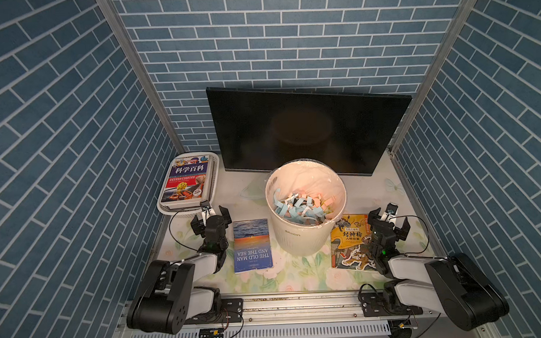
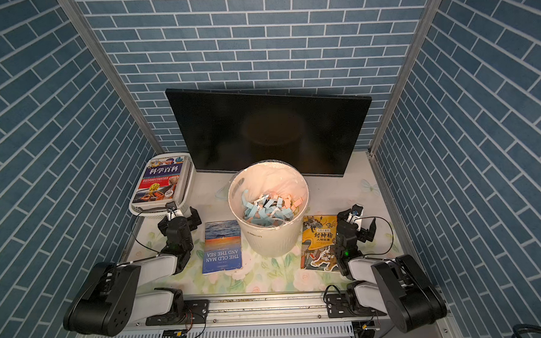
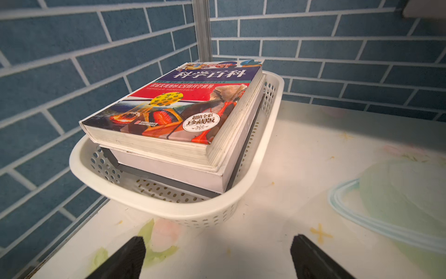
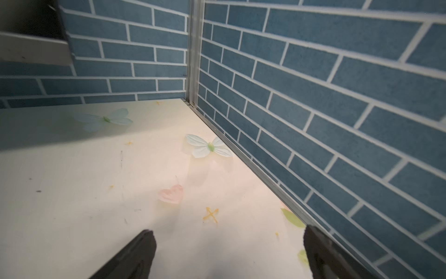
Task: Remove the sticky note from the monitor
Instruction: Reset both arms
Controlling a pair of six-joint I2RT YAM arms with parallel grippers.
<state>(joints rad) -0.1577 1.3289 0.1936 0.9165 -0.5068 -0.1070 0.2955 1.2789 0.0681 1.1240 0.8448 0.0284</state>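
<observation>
As no sticky note is seen on the flat glossy black monitor [image 1: 308, 128] ahead of the spread, empty left gripper [image 1: 210, 219] and right gripper [image 1: 388, 221], removal is judged done

Dim enclosure, soft overhead light, faint bin reflection on the glossy monitor [image 1: 308, 128], wide-angle bending at edges, fingertips [image 3: 130, 258] blurred.

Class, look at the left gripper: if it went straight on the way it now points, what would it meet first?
Most likely the near wall of the white basket, straight ahead of the open left gripper; the stacked books lie inside it. How far off is unclear.
</observation>
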